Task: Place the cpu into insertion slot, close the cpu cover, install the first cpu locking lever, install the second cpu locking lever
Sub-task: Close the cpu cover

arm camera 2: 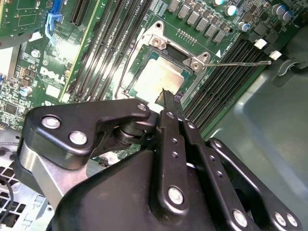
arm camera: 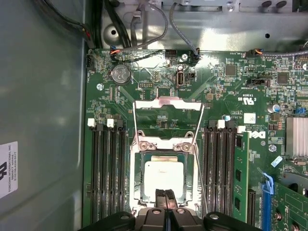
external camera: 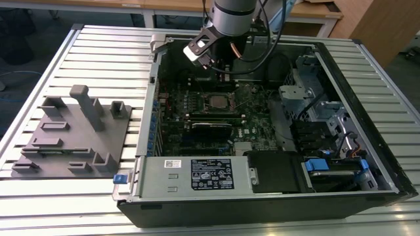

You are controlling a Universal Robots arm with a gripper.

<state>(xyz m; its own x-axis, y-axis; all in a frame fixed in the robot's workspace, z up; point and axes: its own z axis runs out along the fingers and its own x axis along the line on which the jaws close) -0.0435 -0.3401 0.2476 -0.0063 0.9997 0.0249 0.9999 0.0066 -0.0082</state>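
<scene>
My fingers (arm camera: 160, 197): pressed together, empty, just above the rim of the insertion slot (arm camera: 138, 190).
cpu (arm camera: 164, 174): flat inside the insertion slot.

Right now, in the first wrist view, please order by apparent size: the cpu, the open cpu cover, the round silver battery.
1. the cpu cover, raised open, largest in outline; standing nearer the camera may inflate it.
2. the cpu, partly hidden by the gripper.
3. the round silver battery, clearly smallest.
</scene>
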